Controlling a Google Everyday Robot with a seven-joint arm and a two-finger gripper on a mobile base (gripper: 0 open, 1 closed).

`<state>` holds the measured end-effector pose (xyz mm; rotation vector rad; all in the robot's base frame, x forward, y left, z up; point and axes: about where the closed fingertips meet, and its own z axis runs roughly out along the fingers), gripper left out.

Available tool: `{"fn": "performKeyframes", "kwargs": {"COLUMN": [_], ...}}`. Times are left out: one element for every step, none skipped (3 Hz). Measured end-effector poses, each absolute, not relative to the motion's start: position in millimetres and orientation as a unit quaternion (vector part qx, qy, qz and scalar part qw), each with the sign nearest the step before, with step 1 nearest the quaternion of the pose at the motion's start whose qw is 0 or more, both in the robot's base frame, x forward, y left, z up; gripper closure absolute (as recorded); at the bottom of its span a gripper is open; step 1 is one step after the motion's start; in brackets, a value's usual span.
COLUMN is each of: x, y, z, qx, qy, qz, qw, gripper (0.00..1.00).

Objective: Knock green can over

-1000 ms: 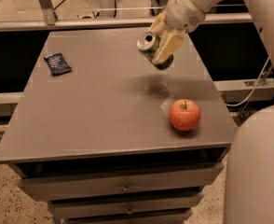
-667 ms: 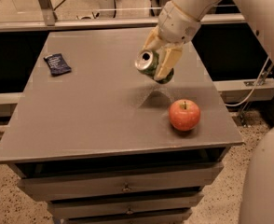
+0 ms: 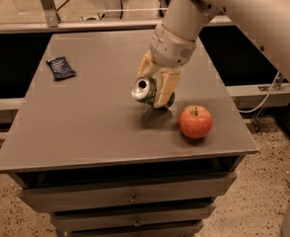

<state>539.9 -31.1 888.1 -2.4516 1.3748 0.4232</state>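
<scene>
The green can [image 3: 148, 91] is tilted on its side, silver top facing left, near the middle of the grey table [image 3: 86, 127]. My gripper [image 3: 156, 83] comes down from the upper right and is opening around the can, one pale finger [image 3: 164, 88] in front of it and one behind. The can is low, at or just above the table surface, with its shadow right beneath it.
A red apple [image 3: 195, 122] sits on the table just right of the can. A small dark blue packet [image 3: 60, 67] lies at the far left. The table stands on drawers; its front edge is near. A rail and glass run behind.
My gripper has carried the can down and toward the table's front centre, closer to the apple. The can has tipped further onto its side.
</scene>
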Motion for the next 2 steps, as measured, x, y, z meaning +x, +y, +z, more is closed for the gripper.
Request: {"fn": "performKeyframes", "kwargs": {"x": [535.5, 534.1], "y": [-17.2, -2.8], "z": [883.1, 881.7], "qx": [-0.842, -0.828], "qy": [0.492, 0.507], "qz": [0.162, 0.179], "qw": [0.153, 0.162], "gripper": [0.15, 0.00]}}
